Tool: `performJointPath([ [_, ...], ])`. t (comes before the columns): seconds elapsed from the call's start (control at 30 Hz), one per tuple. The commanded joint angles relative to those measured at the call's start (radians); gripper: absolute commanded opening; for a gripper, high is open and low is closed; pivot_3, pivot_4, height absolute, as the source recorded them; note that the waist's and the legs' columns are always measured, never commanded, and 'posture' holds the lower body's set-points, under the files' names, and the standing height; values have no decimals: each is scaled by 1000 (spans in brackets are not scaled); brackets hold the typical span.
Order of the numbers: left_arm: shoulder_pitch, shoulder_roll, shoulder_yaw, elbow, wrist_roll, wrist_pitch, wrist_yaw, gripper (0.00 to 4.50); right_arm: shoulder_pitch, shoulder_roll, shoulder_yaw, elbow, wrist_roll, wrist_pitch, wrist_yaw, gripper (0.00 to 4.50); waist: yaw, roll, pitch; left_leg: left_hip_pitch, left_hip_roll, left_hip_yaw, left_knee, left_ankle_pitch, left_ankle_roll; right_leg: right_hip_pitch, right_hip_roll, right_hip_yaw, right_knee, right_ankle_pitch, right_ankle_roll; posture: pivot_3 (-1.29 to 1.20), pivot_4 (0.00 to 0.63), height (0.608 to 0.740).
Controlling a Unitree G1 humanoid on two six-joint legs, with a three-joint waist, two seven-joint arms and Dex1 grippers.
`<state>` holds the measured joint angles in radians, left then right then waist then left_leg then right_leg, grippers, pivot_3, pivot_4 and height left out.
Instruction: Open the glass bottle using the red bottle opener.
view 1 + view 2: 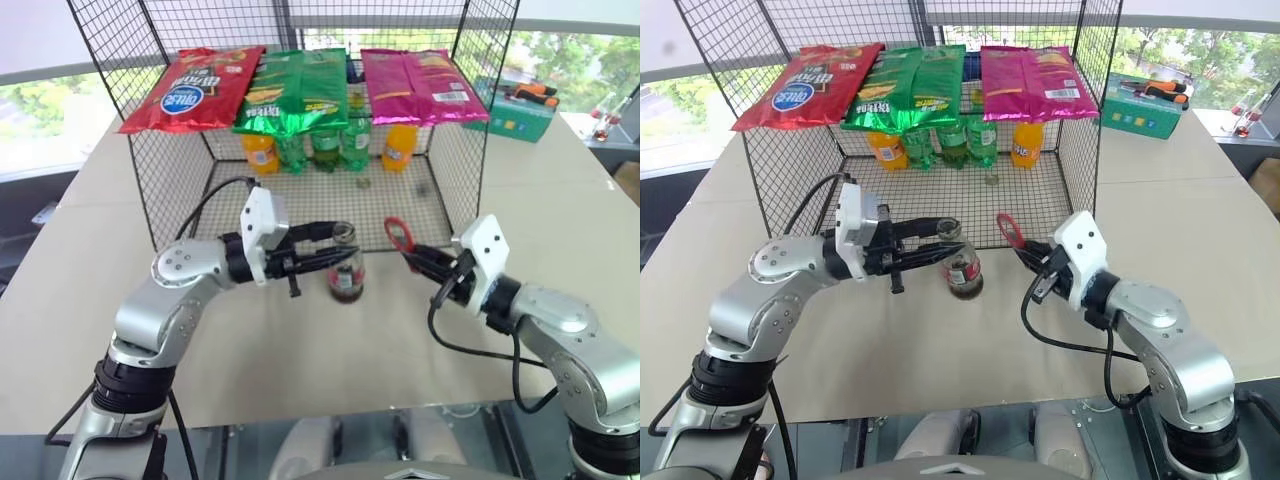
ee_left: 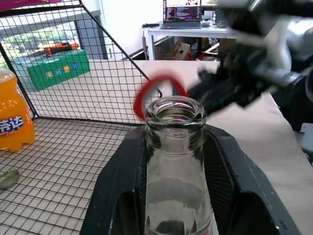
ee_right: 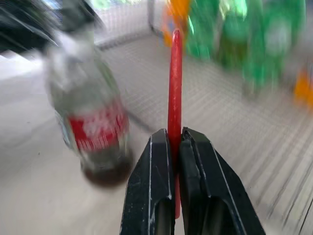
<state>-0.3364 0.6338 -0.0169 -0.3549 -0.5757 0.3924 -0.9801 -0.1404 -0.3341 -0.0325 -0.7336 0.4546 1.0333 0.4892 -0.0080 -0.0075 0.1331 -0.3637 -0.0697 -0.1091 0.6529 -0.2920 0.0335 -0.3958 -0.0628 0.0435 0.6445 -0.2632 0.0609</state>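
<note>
The glass bottle [image 1: 346,278] stands on the table in front of the wire cage, with dark cola at its bottom and a red label. My left gripper [image 1: 344,247] reaches in from the left and is shut on its neck. In the left wrist view the bottle's mouth [image 2: 175,111] shows bare, with no cap on it. A short way to the right of the bottle, my right gripper [image 1: 413,256] is shut on the handle of the red bottle opener [image 1: 398,235]. The opener's ring head points up and toward the cage. The opener [image 3: 174,83] stands apart from the bottle [image 3: 95,122].
The wire cage [image 1: 170,190] stands just behind both grippers, with chip bags [image 1: 300,88] lying on a shelf inside it. Orange [image 1: 261,152] and green soda bottles [image 1: 325,148] stand at its back. A green box [image 1: 515,112] sits at the table's far right.
</note>
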Motion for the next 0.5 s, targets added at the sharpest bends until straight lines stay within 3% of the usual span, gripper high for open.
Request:
performJointPath([
  [0.03, 24, 17, -11, 33, 43, -15, -11, 1141, -12, 64, -59, 47, 115, 211, -47, 0, -3, 0, 0, 0, 0, 0, 0, 0, 0, 0, 0, 0, 0, 0, 0, 0, 150, 740],
  [0.1, 24, 18, -14, 41, 48, -25, -15, 1141, -38, 69, -68, 98, 131, 257, -53, 0, -3, 1, 0, 0, 0, 0, 0, 0, 0, 0, 0, 0, 0, 0, 0, 0, 150, 740],
  [0.17, 19, 18, -16, 45, 47, -27, -15, 1141, -65, 62, -67, 147, 137, 277, -56, 844, -4, 1, 0, 0, 0, 0, 0, 0, 0, 0, 0, -1, 0, 0, 0, 0, 150, 740],
  [0.2, 17, 18, -17, 45, 47, -26, -15, 1141, -78, 61, -68, 170, 140, 287, -57, 930, -4, 1, 0, 0, 0, 1, 0, 0, 0, 0, 0, -1, 0, 0, 0, 0, 150, 740],
  [0.33, 15, 19, -15, 53, 48, -32, -19, 1141, -101, 46, -66, 215, 136, 289, -68, 2871, -4, 1, 0, 0, 0, 0, -1, 0, 0, 0, 0, -2, 0, 0, 0, 0, 150, 740],
  [0.47, 35, 20, -6, 42, 43, -41, -19, 1141, -107, 32, -73, 186, 107, 223, -97, 4458, -5, 1, 0, 0, 0, 1, -1, 0, 0, 0, 0, -1, 0, 0, 0, 0, 150, 740],
  [0.5, 41, 20, -5, 39, 40, -42, -19, 1141, -107, 32, -77, 173, 108, 204, -101, 4489, -5, 1, 0, 0, 0, 1, -1, 0, 0, 0, 0, -1, 0, 0, 0, 0, 150, 740],
])
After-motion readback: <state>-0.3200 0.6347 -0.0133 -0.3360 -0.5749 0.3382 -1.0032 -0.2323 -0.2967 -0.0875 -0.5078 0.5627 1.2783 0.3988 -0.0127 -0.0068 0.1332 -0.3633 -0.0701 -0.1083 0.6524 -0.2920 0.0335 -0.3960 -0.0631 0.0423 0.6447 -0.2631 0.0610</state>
